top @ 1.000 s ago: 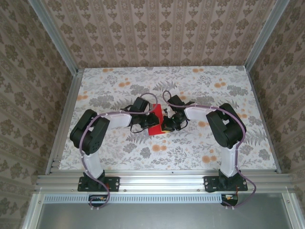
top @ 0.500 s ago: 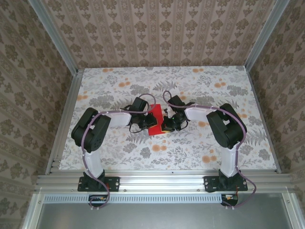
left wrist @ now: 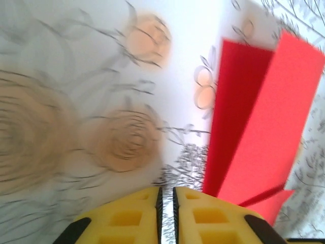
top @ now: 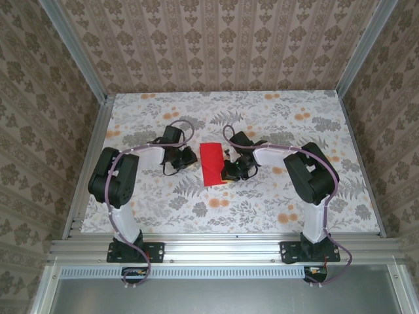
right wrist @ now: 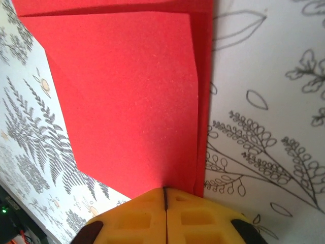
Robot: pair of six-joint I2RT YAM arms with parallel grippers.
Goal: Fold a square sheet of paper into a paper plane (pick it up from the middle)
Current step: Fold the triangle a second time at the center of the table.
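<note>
Right hand (top: 230,173), closed, is set at the right edge of the folded square sheet of paper (top: 211,163), laid front-to-back on the worktop (top: 294,196); left hand (top: 190,157), closed, is held apart, leftward.

surface: floral table (top: 275,196) | on it: folded red paper (top: 211,163), near centre

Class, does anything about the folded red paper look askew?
Yes. The red paper is not folded flush: in the right wrist view a narrow strip of the lower layer shows beyond the top flap's edge, and the left wrist view shows its layers seemingly gaping apart.
</note>
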